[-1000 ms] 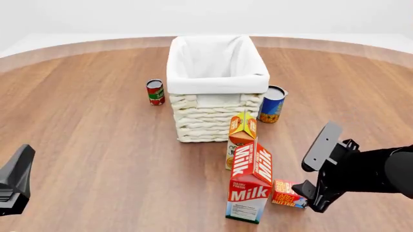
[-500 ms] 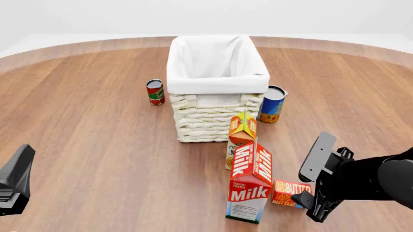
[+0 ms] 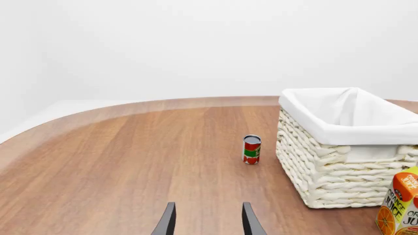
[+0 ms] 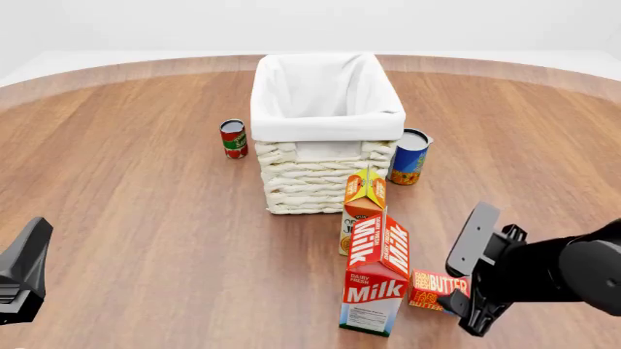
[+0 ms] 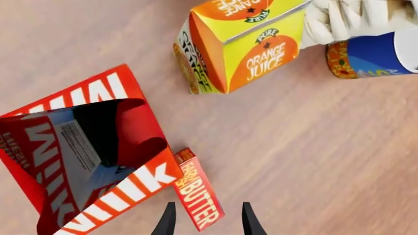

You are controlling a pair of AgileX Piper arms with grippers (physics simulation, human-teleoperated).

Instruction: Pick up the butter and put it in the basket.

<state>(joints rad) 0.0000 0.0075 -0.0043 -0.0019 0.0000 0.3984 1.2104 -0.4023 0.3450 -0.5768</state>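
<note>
Front view. Your wooden table (image 4: 145, 218) carries the white wicker basket (image 4: 325, 156) toward the far edge, cloth liner folded over its rim. A small red can (image 4: 233, 138) stands just off the basket's left side; a blue can (image 4: 409, 156) stands at its right near corner. An orange juice carton (image 4: 364, 207) stands just before the basket's near wall, and the Milk carton (image 4: 377, 276) stands upright just nearer than that, close to the near edge. The butter (image 4: 438, 289) lies just right of the Milk carton's base, near the near edge, well apart from the basket. Your right gripper (image 4: 464, 280) sits at the butter's right end, fingers spread wide and grasping nothing. Your left gripper (image 4: 22, 273) shows at the near left edge; whether its fingers are parted cannot be told here.

Left wrist view. Your left gripper (image 3: 207, 223) has its two finger tips parted, nothing between them, over bare wood. The red can (image 3: 251, 149), the basket (image 3: 339, 161) and part of the orange juice carton (image 3: 400, 208) show beyond.

Right wrist view. Your right gripper (image 5: 207, 220) has its tips apart, with one end of the butter (image 5: 197, 188) lying between them; contact cannot be told. The butter's other end is against the Milk carton (image 5: 91, 152). The orange juice carton (image 5: 238, 44) and blue can (image 5: 375, 54) lie beyond.
</note>
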